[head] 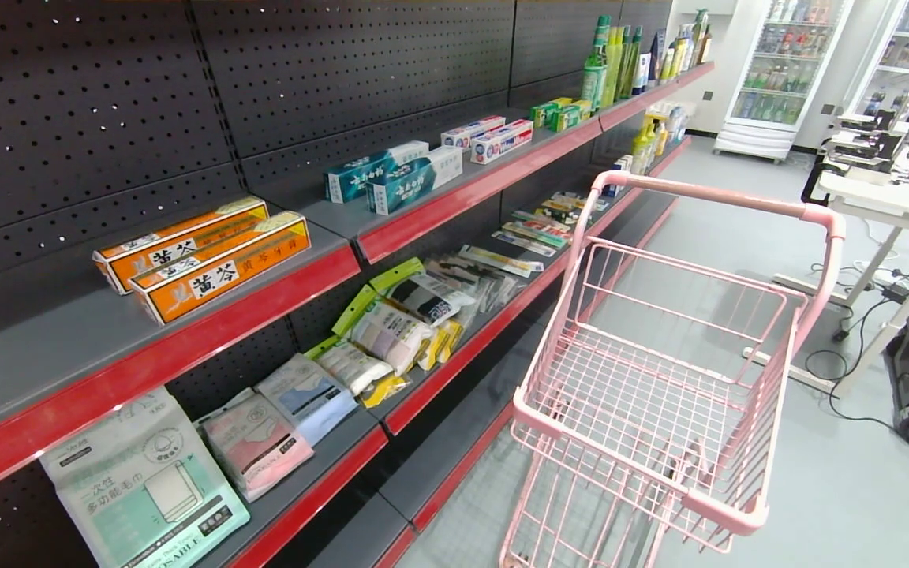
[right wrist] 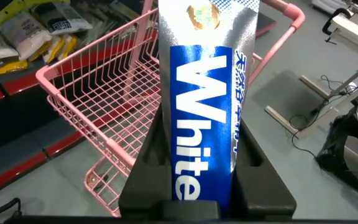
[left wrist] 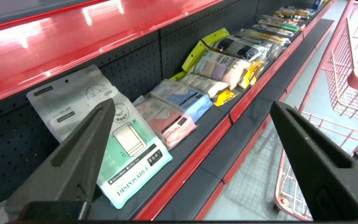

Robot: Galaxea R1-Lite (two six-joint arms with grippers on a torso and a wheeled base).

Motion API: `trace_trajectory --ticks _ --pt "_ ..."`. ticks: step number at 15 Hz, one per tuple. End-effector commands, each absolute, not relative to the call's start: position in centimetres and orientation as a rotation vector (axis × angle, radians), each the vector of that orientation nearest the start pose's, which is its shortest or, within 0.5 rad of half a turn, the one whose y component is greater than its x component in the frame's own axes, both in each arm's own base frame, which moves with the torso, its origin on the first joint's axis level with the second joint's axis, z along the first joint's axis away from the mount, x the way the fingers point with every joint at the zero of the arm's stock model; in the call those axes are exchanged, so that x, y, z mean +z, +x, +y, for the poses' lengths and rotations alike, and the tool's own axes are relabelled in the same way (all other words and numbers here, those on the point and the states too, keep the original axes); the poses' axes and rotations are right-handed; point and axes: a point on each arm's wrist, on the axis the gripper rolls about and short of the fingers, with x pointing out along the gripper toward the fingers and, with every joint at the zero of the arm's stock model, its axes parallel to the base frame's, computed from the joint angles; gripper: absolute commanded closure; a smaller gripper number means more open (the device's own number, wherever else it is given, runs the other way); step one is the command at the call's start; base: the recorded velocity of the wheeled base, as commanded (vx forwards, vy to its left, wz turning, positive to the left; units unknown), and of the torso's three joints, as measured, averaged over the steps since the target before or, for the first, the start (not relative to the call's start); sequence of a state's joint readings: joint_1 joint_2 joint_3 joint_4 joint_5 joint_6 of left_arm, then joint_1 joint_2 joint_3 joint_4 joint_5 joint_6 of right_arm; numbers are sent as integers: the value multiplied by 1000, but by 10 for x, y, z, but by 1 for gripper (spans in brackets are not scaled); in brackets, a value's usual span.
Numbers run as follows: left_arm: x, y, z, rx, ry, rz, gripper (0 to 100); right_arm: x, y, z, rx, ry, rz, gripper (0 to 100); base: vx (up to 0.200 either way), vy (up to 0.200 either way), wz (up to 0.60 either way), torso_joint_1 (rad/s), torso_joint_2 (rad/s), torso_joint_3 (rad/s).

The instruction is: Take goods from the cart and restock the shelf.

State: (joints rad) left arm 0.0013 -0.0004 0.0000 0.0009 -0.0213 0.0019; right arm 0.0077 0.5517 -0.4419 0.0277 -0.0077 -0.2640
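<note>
We see a pale grey floor (head: 738,213), two glass-door coolers (head: 778,71) against the far white wall (head: 727,55) (drinks inside), and a white table (head: 888,197) with cables (head: 841,371) beneath.

Silver and blue box (right wrist: 205,106), pink wire cart (head: 738,199), dark grey shelf with red edges (head: 454,201).
The long box is squeezed in the right hand (right wrist: 201,180), near the cart. The cart stands on the floor just beside the shelf. Two long orange boxes (head: 202,256) and some blue-green boxes (head: 391,177) lie on the upper board. Soft packs (head: 304,394) lie in a row on the board below.
</note>
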Motion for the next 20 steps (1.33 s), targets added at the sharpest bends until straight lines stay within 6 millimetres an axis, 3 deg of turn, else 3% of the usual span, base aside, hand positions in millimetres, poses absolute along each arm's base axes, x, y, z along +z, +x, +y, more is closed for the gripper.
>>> trace_trajectory --ticks 1,20 --pt "75 -23 -1 -20 2 0 0 196 28 0 17 -265 142 100 0 0 0 124 -266 -149" --pt "75 -23 -1 -20 3 0 0 193 36 0 32 -280 181 100 0 0 0 208 -454 -245"
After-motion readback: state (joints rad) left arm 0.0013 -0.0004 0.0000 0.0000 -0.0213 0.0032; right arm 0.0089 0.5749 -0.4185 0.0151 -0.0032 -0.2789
